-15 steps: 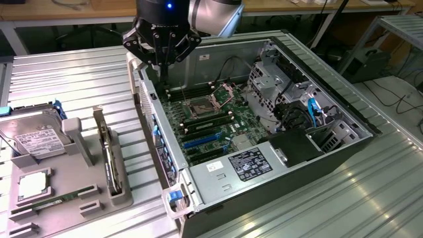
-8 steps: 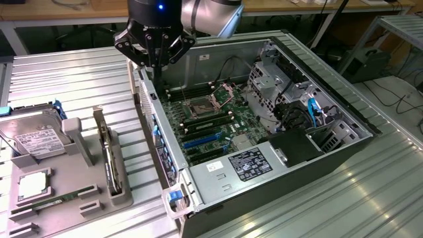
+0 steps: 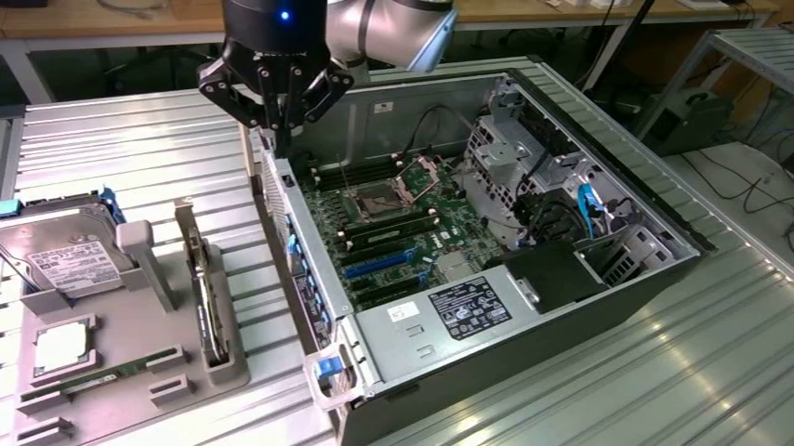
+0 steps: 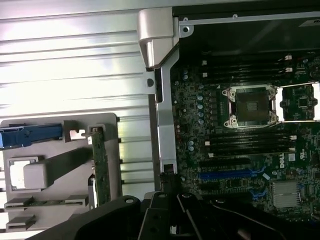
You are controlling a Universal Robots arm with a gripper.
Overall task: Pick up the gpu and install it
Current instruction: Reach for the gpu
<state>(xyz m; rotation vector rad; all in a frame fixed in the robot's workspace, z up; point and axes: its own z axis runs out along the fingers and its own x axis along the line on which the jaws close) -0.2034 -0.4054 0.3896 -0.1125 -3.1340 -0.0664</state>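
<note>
Exterior view, lower left: grey parts fixture (image 3: 231, 373) on the ribbed metal table (image 3: 125, 158). A thin memory stick (image 3: 77, 383) stands on edge in it and the hard drive (image 3: 56, 260) sits at its far left. The gpu (image 3: 203, 279) stands on edge in an upright slot at the fixture's right side, just beside the open computer case (image 3: 645, 307) and apart from it. In the wrist view it reads as a narrow green strip held in the same slot. Centre of frame: motherboard (image 3: 385, 232) is exposed, with the blue expansion slots (image 3: 378, 263) nearer and the CPU socket (image 3: 372, 200) beyond. Upper left: gripper (image 3: 283, 139) hangs over the case's far-left rim, fingers drawn together on nothing, well apart from the gpu. Whether the tips touch the rim I cannot tell. Handling estimate: the card is light and stiff but brittle, with delicate soldered parts and a contact edge best left untouched. The free upper edge looks the natural hold, a pinch across the thickness near the middle or towards the bracket end. The smooth board could slip or tilt if gripped off-centre.
</note>
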